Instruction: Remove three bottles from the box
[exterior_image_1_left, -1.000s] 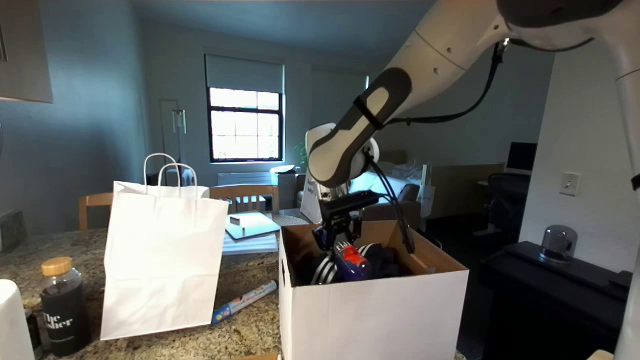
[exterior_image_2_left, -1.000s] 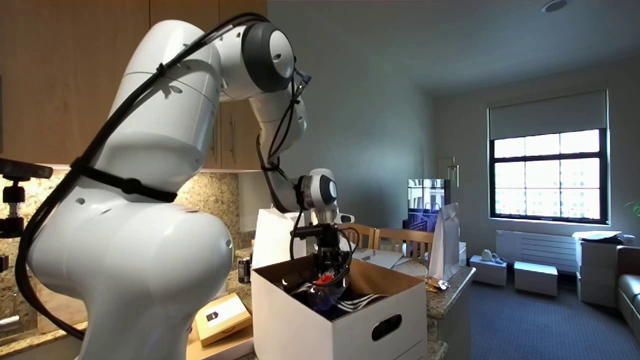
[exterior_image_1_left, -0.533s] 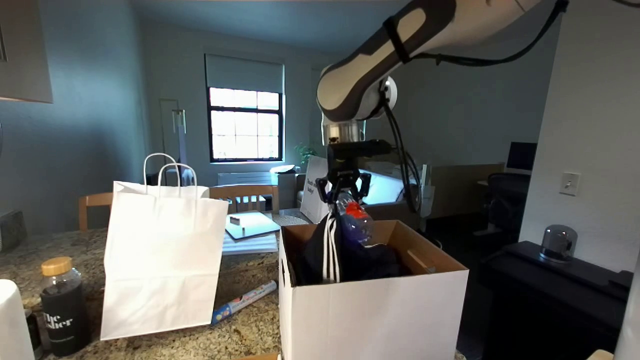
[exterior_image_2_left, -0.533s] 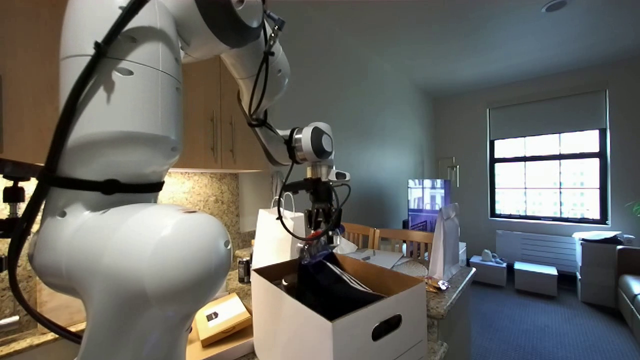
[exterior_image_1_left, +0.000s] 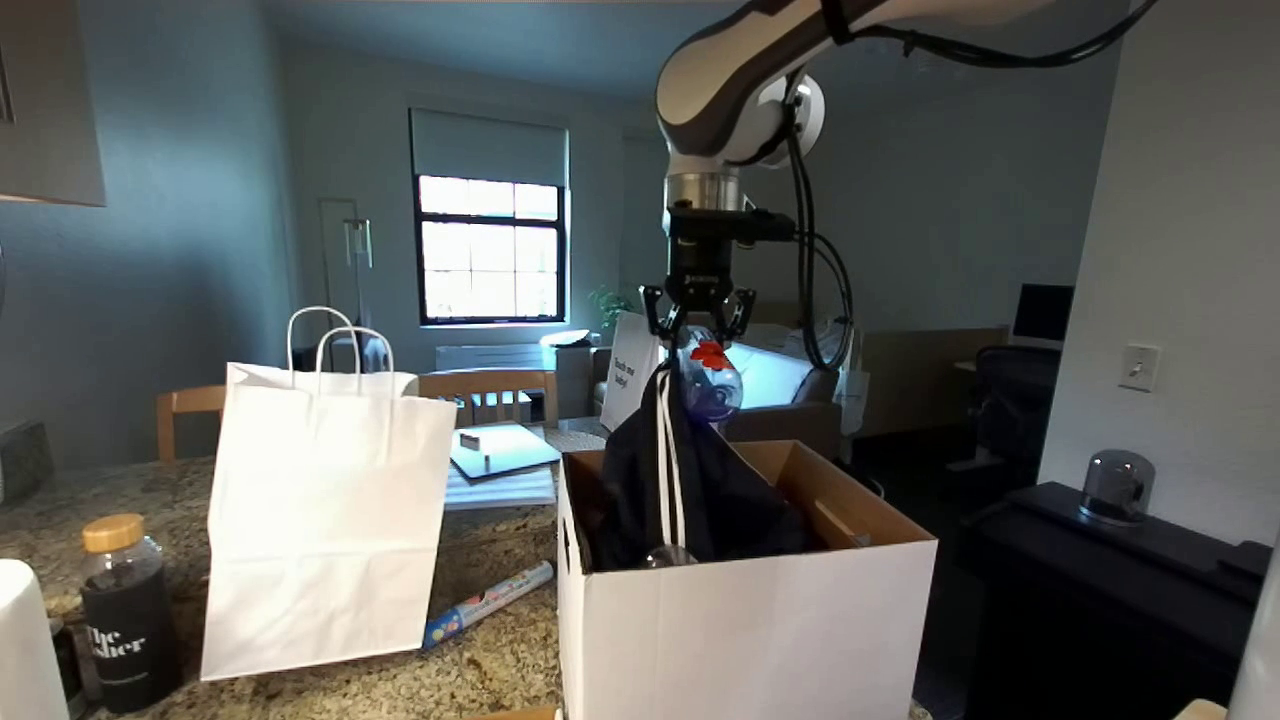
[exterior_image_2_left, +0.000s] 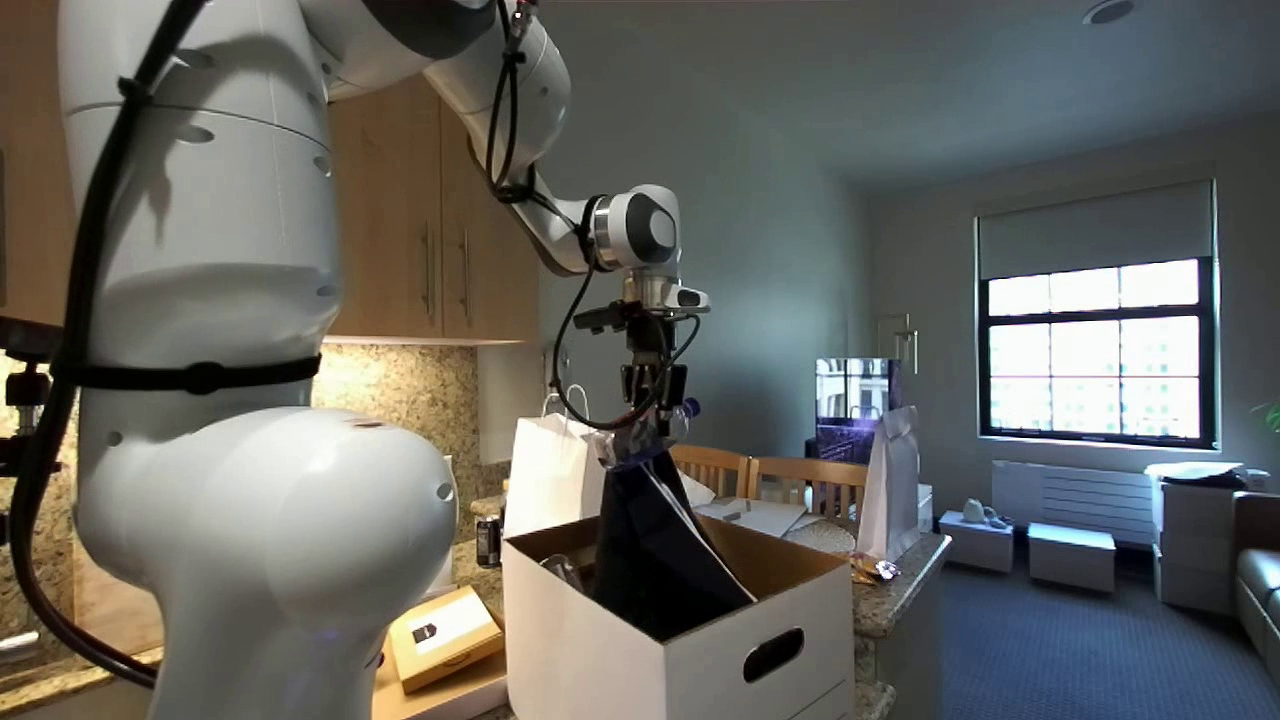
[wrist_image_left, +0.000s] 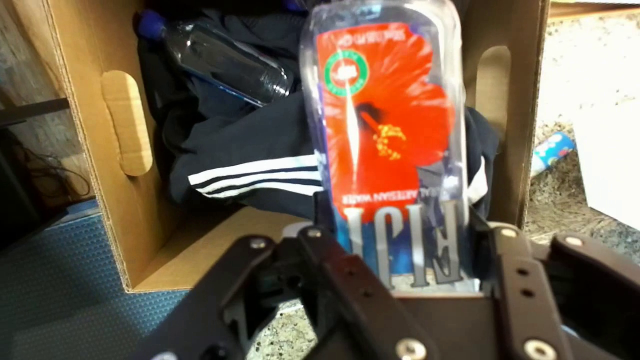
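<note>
Clear plastic is pinched in the gripper (wrist_image_left: 400, 217): a clear bottle (wrist_image_left: 385, 125), printed with a red flower and the large letters FIJI, is squeezed from both sides and held tilted well over, its blue cap (exterior_image_2_left: 690, 407) sticking out just beside the gripper in an exterior view. Directly under the gripper, dark cloth (exterior_image_1_left: 635, 485) with white stripes rises to a peak that reaches it; whether any cloth is caught against the bottle, I cannot tell. Lower down, around the cloth, stands the white box (exterior_image_1_left: 750, 640), brown inside, its rim below the held bottle. Within it, under the gripper and to its left in the wrist view, a second bottle (wrist_image_left: 230, 62) with a blue cap lies on the cloth. Also below the gripper, a clear bottle end (exterior_image_1_left: 668, 557) shows by the box's rim in an exterior view.

Farther out, left of the gripper and lower in an exterior view, a blue-and-white tube (exterior_image_1_left: 490, 605) lies on the speckled counter (exterior_image_1_left: 510, 660), between the box and a white paper bag (exterior_image_1_left: 325, 520). Past the bag stands a dark jar (exterior_image_1_left: 125, 620) with a wood-coloured lid. Well beyond the gripper, in both exterior views, are wooden chairs (exterior_image_2_left: 790, 467) and a window (exterior_image_1_left: 492, 250).
</note>
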